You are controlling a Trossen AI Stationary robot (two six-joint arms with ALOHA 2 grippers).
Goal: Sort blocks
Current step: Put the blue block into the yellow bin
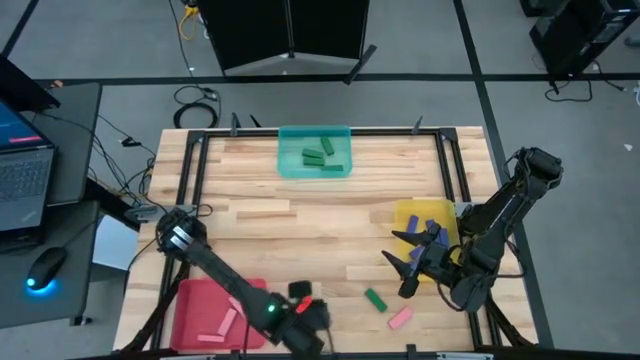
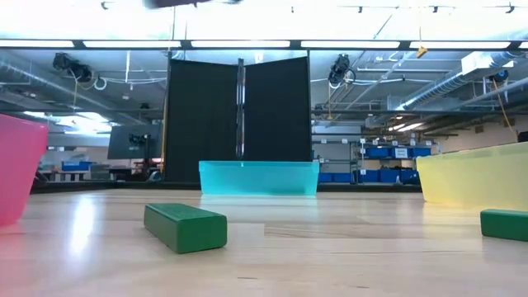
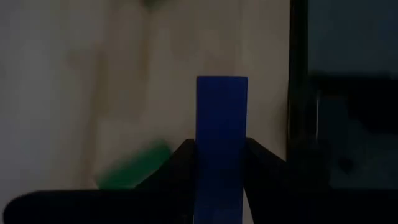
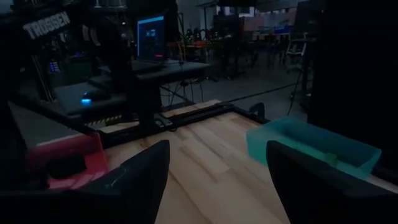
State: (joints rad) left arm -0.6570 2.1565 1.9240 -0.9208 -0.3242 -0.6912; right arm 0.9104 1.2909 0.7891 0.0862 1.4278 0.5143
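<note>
My left gripper (image 1: pixel 308 320) is at the table's near edge, to the right of the red tray (image 1: pixel 190 300), and is shut on a blue block (image 3: pixel 221 118). My right gripper (image 1: pixel 412 268) hangs open at the yellow tray's (image 1: pixel 405 215) near left corner and holds nothing. Blue blocks (image 1: pixel 430 232) lie in the yellow tray, green ones (image 1: pixel 318 153) in the teal tray (image 1: pixel 290 165), and pink ones (image 1: pixel 225 322) in the red tray. A green block (image 1: pixel 375 298) and a pink block (image 1: pixel 400 318) lie flat on the table between the grippers. My left gripper pinches the blue block between its two fingers (image 3: pixel 180 163), which sit on the block's long sides. The block lies along the fingers, and its free end (image 3: pixel 221 87) sticks out past the fingertips. In the left wrist view it shows over the wooden table top.
The table's black frame runs along its left, far and right sides (image 1: pixel 195 170). In the low view a green block (image 2: pixel 186 227) lies close in front and another (image 2: pixel 503 223) lies at the right. There is bare wood in the table's middle (image 1: pixel 320 230). A laptop (image 1: pixel 20 170) and a mouse sit on a side table at the left.
</note>
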